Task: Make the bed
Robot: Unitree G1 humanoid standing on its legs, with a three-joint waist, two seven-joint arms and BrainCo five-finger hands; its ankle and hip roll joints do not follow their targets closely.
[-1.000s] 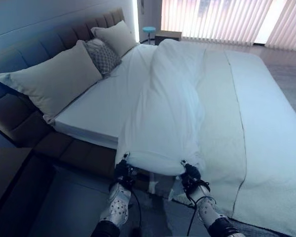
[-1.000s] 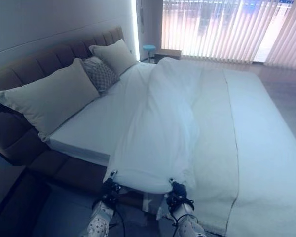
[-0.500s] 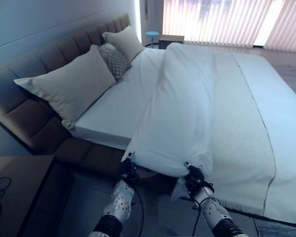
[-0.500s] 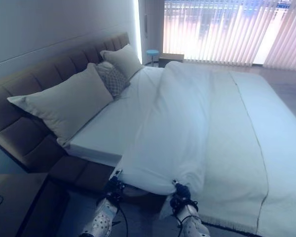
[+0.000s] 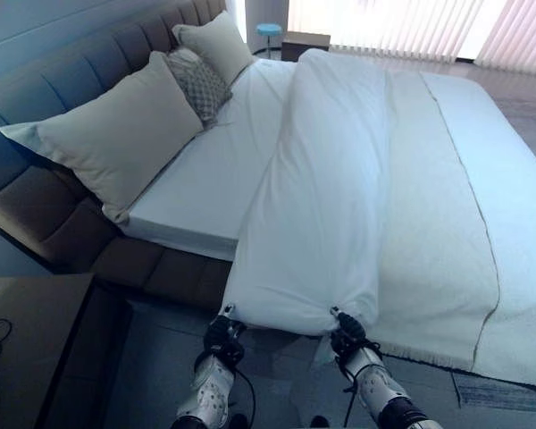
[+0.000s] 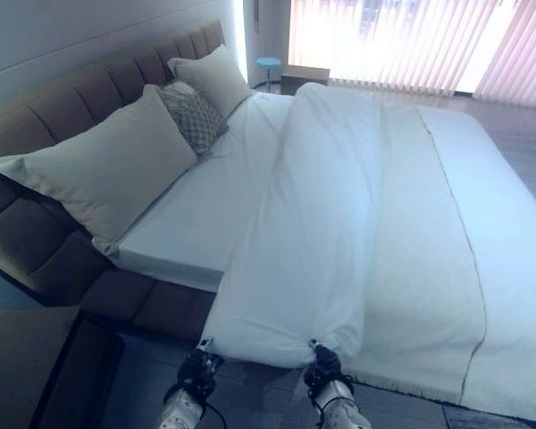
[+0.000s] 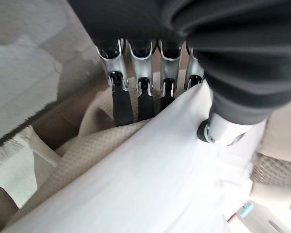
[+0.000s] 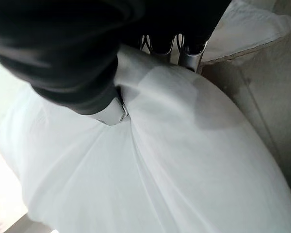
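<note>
Hands first: your left hand [image 5: 223,340] and right hand [image 5: 347,338] are both pinching the near edge of the white duvet [image 5: 326,197], thumb above and fingers curled beneath — each wrist view is showing the cloth clamped between them. You are standing at the side of the bed [image 5: 161,268], and the duvet is lying as a long bunched roll running from your hands across the mattress to the far side. It is hanging a little over the near edge where you are gripping it.

Progress looks early to middling, I'd judge. To the right, a beige blanket [image 5: 429,206] is already lying fairly flat, while on the left the fitted sheet [image 5: 210,179] is sitting bare and uncovered. What is left is spreading that roll toward the headboard [image 5: 62,85].

Further off, three pillows are leaning against the headboard — a large one [image 5: 112,134], a patterned one [image 5: 196,85] and a far one [image 5: 210,43]. The duvet's top edge will be meeting them. Beyond the bed, a small blue stool [image 5: 269,30] is standing by the blinds [image 5: 411,27].
</note>
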